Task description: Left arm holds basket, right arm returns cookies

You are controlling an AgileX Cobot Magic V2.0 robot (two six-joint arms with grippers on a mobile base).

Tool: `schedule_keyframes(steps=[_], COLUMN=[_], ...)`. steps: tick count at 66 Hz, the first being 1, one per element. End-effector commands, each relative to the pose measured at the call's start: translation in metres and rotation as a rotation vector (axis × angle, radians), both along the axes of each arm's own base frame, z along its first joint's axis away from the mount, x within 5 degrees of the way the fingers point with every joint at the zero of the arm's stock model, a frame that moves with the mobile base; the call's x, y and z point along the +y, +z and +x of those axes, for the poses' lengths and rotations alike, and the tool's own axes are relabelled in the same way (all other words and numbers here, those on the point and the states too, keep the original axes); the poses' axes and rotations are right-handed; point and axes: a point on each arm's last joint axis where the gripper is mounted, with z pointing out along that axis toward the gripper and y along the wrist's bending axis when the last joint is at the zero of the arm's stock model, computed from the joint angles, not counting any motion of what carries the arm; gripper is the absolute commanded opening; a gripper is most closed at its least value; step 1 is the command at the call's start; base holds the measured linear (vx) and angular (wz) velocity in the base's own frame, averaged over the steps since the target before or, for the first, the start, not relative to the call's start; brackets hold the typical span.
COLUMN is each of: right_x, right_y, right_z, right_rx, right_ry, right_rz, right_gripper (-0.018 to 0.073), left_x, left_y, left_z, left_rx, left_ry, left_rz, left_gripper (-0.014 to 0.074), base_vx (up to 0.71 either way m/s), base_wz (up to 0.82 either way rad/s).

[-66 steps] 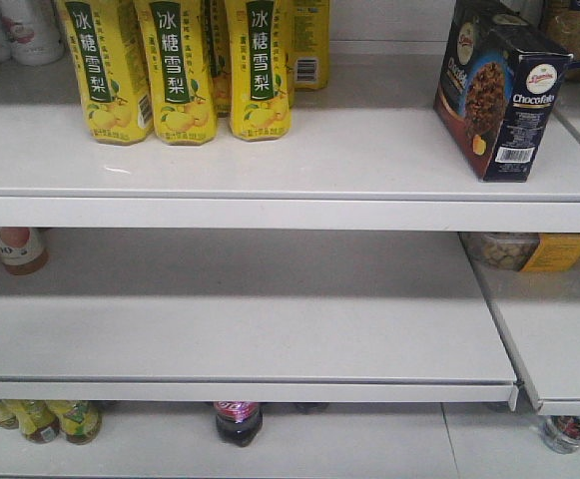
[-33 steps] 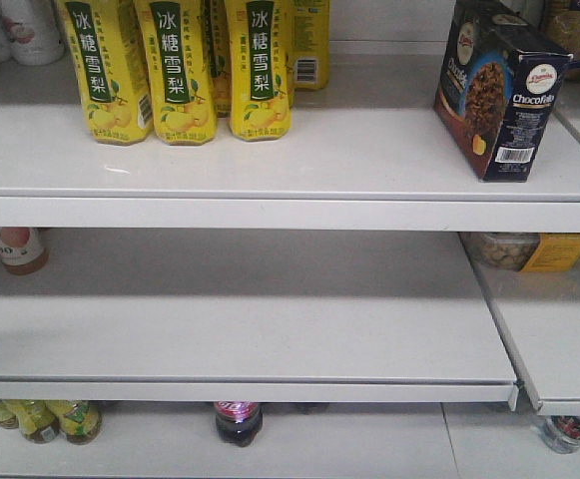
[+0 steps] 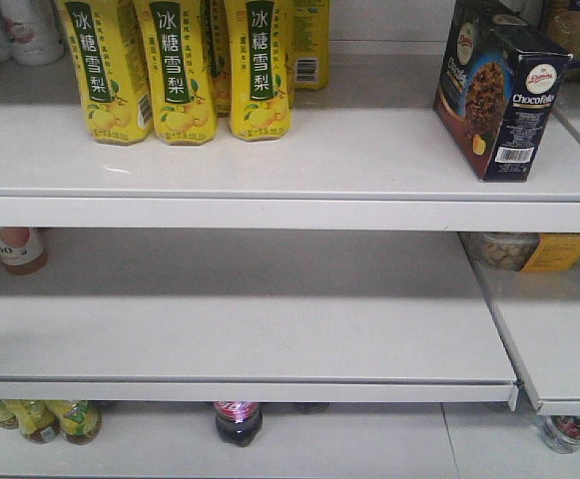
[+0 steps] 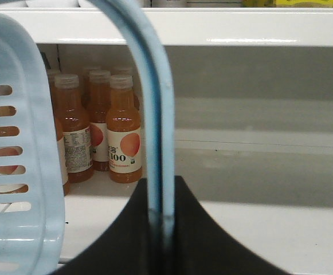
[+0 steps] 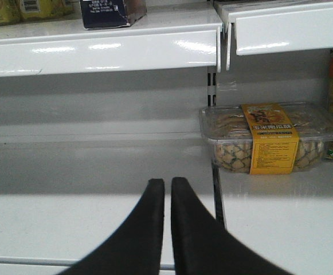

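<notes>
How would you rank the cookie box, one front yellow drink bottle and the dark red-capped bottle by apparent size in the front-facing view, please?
1. Cookie box: largest.
2. Front yellow drink bottle: second, cropped at the top.
3. Dark red-capped bottle: smallest, though partly hidden under the shelf.

The front view faces the shelves (image 3: 270, 165) squarely from close range. Both wrist views look lower, along the middle shelf; front and right share the cookies (image 5: 112, 12).

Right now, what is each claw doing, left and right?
Left claw: shut on the basket handle.
Right claw: shut, holding nothing.
</notes>
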Motion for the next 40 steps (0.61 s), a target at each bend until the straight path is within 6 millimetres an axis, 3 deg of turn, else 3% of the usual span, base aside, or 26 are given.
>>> schedule_keyframes(steps=[1,40], right_x=[0.0024,0.0024], right_y=[0.0118,0.0118], right_z=[0.0001,0.0001], right_rx=[-0.057,-0.057], right_ry=[0.03,0.03], right_rz=[-0.027,-0.027], right_gripper=[-0.0006,-0.0006], left_x=[-0.0002,-0.0002], left_y=[0.021,0.021], left_z=[-0.0029,-0.0029], left_rx=[-0.157,-0.157], left_ry=[0.002,0.002], left_rz=[0.024,0.024], left_gripper=[-0.0003,-0.0003], base_vx=[0.0,0.0], base_wz=[0.0,0.0])
